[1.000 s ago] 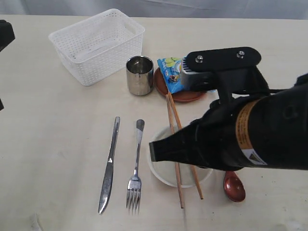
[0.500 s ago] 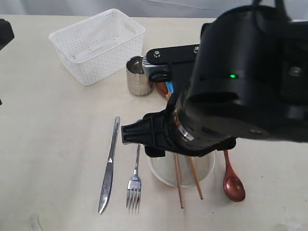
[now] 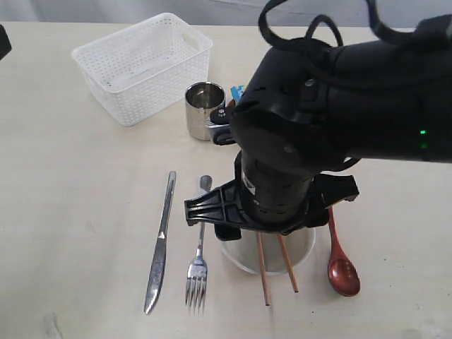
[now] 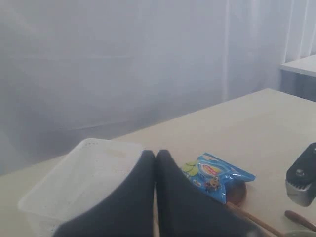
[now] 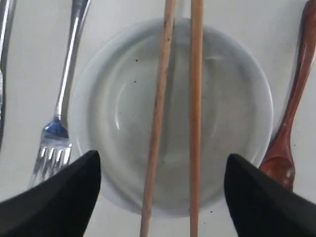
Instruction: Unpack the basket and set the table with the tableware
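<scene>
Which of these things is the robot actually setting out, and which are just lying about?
Part of the job: basket, bowl, chopsticks, knife, fork, wooden spoon, steel cup, brown saucer.

Just lying about: blue snack bag, resting on the saucer.

The snack bag (image 4: 217, 174) is blue and shiny, and its surface is crinkled. On its front there are green round slices, a small yellow cartoon figure and a red and white logo. In the exterior view only a small blue corner of this bag shows; the rest is hidden. Behind everything hangs a pale grey-white curtain (image 4: 148, 59) with soft vertical folds. Near the curtain stands another piece of furniture (image 4: 300, 65) with a pale top and a grey side.
</scene>
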`<state>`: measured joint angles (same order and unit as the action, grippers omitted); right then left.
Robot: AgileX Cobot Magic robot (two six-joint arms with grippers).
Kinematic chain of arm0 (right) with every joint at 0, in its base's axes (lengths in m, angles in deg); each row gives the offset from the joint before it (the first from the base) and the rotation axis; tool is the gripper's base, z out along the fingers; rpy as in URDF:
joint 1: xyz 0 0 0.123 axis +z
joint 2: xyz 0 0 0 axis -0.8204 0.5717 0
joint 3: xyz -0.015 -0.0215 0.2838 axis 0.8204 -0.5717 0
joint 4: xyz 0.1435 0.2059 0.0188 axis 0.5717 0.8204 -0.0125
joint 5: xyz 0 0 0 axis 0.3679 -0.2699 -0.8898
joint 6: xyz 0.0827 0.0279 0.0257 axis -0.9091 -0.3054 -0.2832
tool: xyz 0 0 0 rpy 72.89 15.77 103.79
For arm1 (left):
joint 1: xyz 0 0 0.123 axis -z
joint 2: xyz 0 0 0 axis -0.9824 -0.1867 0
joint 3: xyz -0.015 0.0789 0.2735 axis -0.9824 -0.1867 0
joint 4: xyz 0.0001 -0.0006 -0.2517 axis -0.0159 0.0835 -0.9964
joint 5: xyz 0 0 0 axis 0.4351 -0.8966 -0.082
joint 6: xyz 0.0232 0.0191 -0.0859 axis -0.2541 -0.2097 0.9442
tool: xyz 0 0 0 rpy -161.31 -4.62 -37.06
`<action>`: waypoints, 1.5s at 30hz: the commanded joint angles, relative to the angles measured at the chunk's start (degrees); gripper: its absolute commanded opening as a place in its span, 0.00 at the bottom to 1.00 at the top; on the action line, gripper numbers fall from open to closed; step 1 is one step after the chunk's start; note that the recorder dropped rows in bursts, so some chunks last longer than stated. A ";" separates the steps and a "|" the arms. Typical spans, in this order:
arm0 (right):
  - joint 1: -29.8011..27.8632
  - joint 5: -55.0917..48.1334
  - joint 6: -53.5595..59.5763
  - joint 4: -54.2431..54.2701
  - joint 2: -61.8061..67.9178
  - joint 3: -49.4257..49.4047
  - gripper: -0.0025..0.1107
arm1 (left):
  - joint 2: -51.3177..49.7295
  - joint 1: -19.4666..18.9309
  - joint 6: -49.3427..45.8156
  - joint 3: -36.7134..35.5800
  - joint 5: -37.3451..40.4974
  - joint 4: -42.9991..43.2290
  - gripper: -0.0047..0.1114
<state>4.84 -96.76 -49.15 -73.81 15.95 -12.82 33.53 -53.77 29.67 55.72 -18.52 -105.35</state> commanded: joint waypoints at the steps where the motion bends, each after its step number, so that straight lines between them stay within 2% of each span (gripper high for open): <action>1: -0.53 -0.24 0.81 -1.42 2.39 0.15 0.61 | 0.34 -0.11 0.29 0.13 -0.21 -0.03 0.04; 9: -0.53 0.94 0.81 -0.93 4.24 0.15 0.61 | 0.34 -0.11 0.29 0.13 -0.21 -0.03 0.04; 12: -0.53 0.94 0.15 -0.68 4.60 0.15 0.51 | 0.34 -0.11 0.29 0.13 -0.21 -0.03 0.04; 13: -0.53 0.94 0.15 -0.68 4.60 0.15 0.51 | 0.34 -0.11 0.29 0.13 -0.21 -0.03 0.04; 45: -0.53 -0.61 -1.08 -0.89 5.82 0.15 0.50 | 0.34 -0.11 0.29 0.13 -0.21 -0.03 0.04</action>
<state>4.61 -97.27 -50.00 -73.30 21.86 -12.82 33.53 -53.77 29.67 55.72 -18.52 -105.35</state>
